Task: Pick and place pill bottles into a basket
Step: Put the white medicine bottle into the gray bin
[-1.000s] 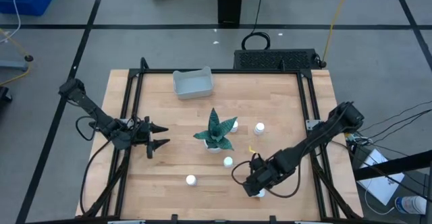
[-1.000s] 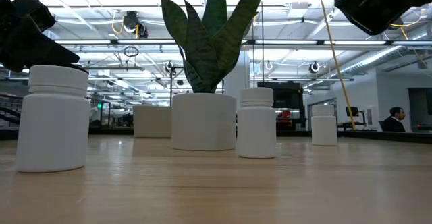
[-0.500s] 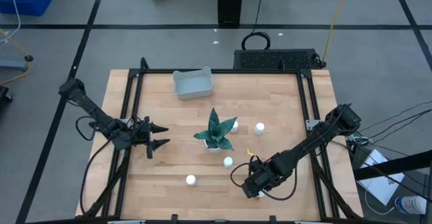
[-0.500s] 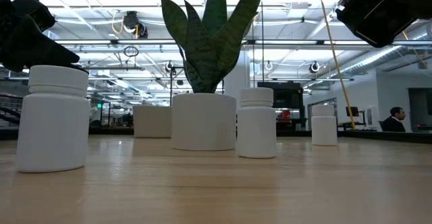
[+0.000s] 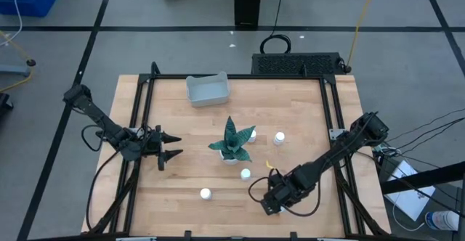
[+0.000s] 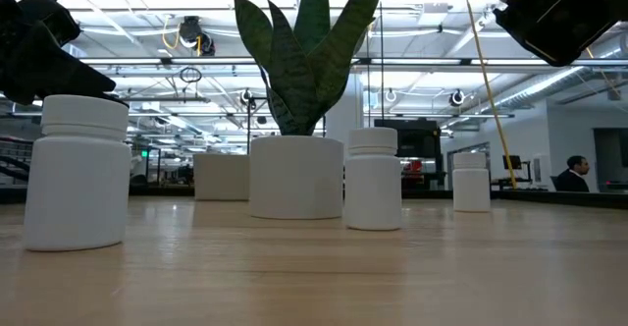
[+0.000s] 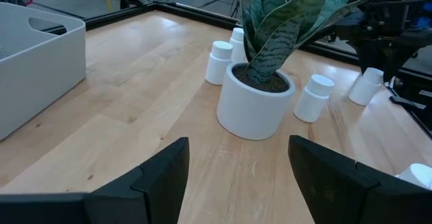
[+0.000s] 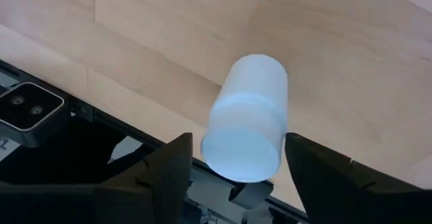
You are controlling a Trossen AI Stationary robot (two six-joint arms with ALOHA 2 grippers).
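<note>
Four white pill bottles stand upright on the wooden table (image 5: 174, 110): two right of the plant (image 5: 279, 137), one just near of it (image 5: 245, 173), one near the front edge (image 5: 205, 194). Another pill bottle (image 8: 246, 123) sits between the fingers of my right gripper (image 8: 241, 171) at the near right; the gripper (image 5: 272, 199) hides it in the high view. The pale grey-blue basket (image 5: 208, 89) rests on the table at the far edge. My left gripper (image 5: 174, 145) hangs open at the table's left side, holding nothing. My right gripper has the pill bottle's cap end (image 8: 270, 153) between its two fingers, one on each side. The fingers slant steeply down from above. The bottle's base looks to be on the wood; in the left wrist view the bottle (image 7: 366, 86) leans a little.
A snake plant in a white pot (image 5: 232, 143) stands mid-table between the bottles. Black frame rails (image 5: 138, 125) border the table. A small camera block (image 8: 30, 106) sits at the near edge by the held bottle. A person (image 6: 574, 174) shows far off in the room.
My right gripper has edged slightly toward the near-right pill bottle. In the high view that bottle showed beside the fingers a second ago and is now covered by them. The other bottles, the basket and the plant have stayed put.
</note>
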